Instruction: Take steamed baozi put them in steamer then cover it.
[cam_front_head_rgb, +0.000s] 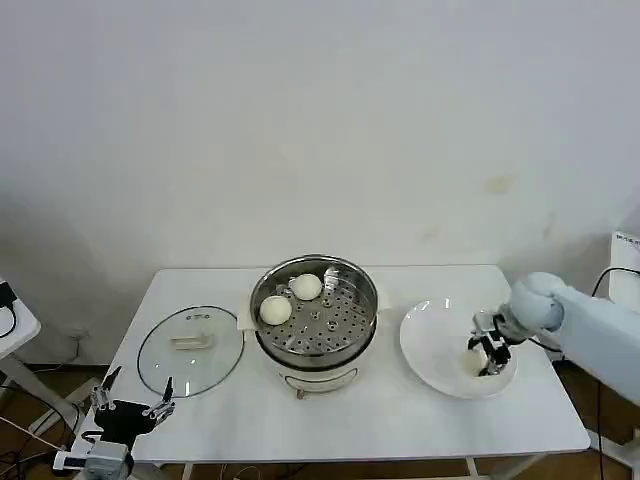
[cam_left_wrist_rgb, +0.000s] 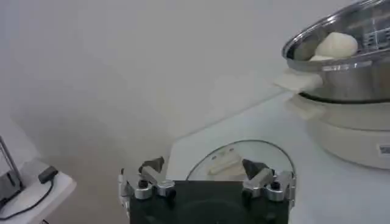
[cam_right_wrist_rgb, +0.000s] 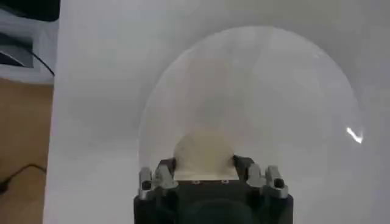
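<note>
The right gripper (cam_front_head_rgb: 489, 357) sits in the white plate (cam_front_head_rgb: 430, 345) near the desk's (cam_front_head_rgb: 400, 420) right edge, jaws grasping a baozi (cam_right_wrist_rgb: 204, 152). Two baozi (cam_front_head_rgb: 275, 310) lie in the steamer (cam_front_head_rgb: 345, 330) mid-desk, the cover (cam_front_head_rgb: 190, 348) flat beside it. The left gripper (cam_front_head_rgb: 135, 398) hangs off the front-left corner, jaws released.

Shiny perforated steel steamer (cam_front_head_rgb: 318, 322), glass cover (cam_front_head_rgb: 190, 350)

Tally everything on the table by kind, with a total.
Baozi: 3, two in the steamer and one on the plate, between the right gripper's fingers
Steamer: 1
Lid: 1
Plate: 1
Total: 6
</note>
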